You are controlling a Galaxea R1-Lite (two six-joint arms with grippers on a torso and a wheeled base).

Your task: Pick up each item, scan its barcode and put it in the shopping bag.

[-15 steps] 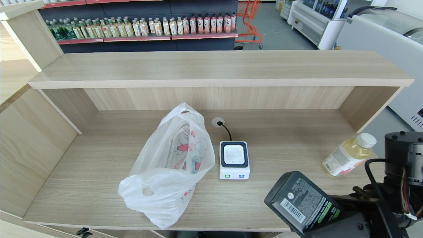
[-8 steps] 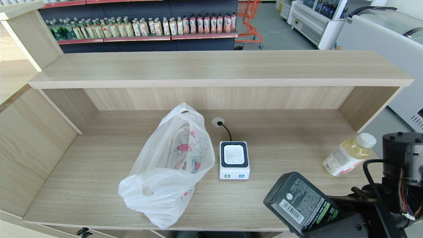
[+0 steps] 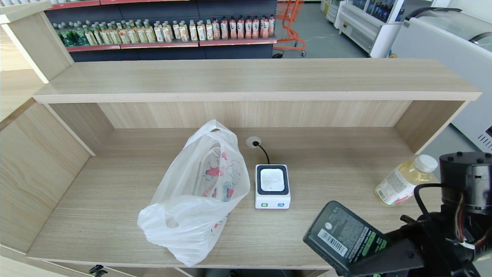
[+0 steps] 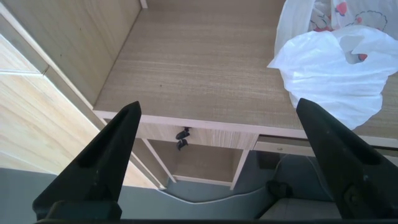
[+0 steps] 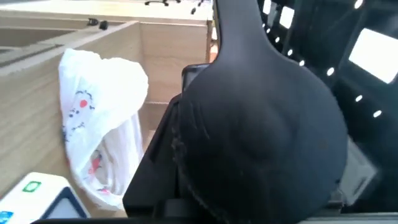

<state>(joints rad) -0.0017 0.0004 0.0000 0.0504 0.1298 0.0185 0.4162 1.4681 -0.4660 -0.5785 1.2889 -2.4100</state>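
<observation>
Scanner (image 3: 272, 186) sat on the counter (image 3: 326, 154), window up, with its cable (image 3: 263, 152) running to a hole in the counter behind it.

Bag (image 3: 196, 196) – white plastic, mouth slumped partly open – lay just left of the scanner, with printed packaging showing faintly through its wall. Whether the bag touched the scanner could not be told.

Bottle (image 3: 405, 181), pale yellow contents and white cap, was well to the right of the scanner, on the counter. Whether it stood or lay could not be settled.

Right gripper (image 3: 380, 256) was right of the scanner and nearer the robot, over the counter's front edge. Its fingers were clamped on a black pack (image 3: 346, 236), which was held clear of the counter with its barcode (image 3: 333, 242) facing up. The pack was apart from the scanner, not above its window.

Left gripper (image 4: 217, 106) was far left of the scanner, beyond the bag and out past the counter's front edge – jaws spread wide, nothing between them.
</observation>
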